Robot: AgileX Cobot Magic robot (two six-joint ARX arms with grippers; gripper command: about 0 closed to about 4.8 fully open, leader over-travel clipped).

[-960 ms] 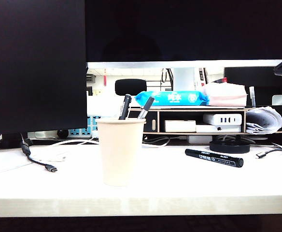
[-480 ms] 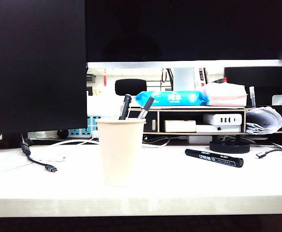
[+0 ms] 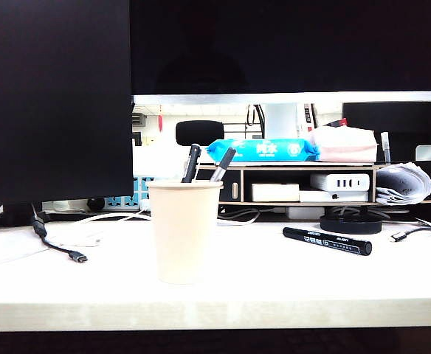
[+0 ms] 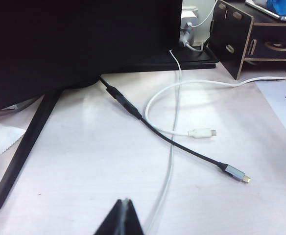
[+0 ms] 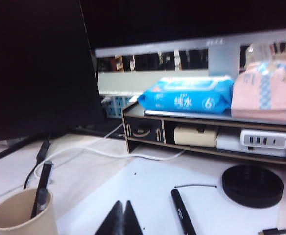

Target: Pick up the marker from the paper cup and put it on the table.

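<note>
The thick black marker with white lettering lies flat on the white table, to the right of the paper cup. The cup stands upright, with a slim black pen and a grey-barrelled pen sticking out of it. Neither gripper shows in the exterior view. In the right wrist view, my right gripper is shut and empty, raised above the table between the cup and the marker. My left gripper is shut on nothing, over cables far from the cup.
Two dark monitors fill the back. Behind the marker, a black wooden shelf carries a blue wipes pack and a pink tissue pack. A round black base sits near the marker. USB cables trail at left.
A dark part of the right arm at the exterior view's upper right edge has left the picture. The marker, cup and pens have not moved.
</note>
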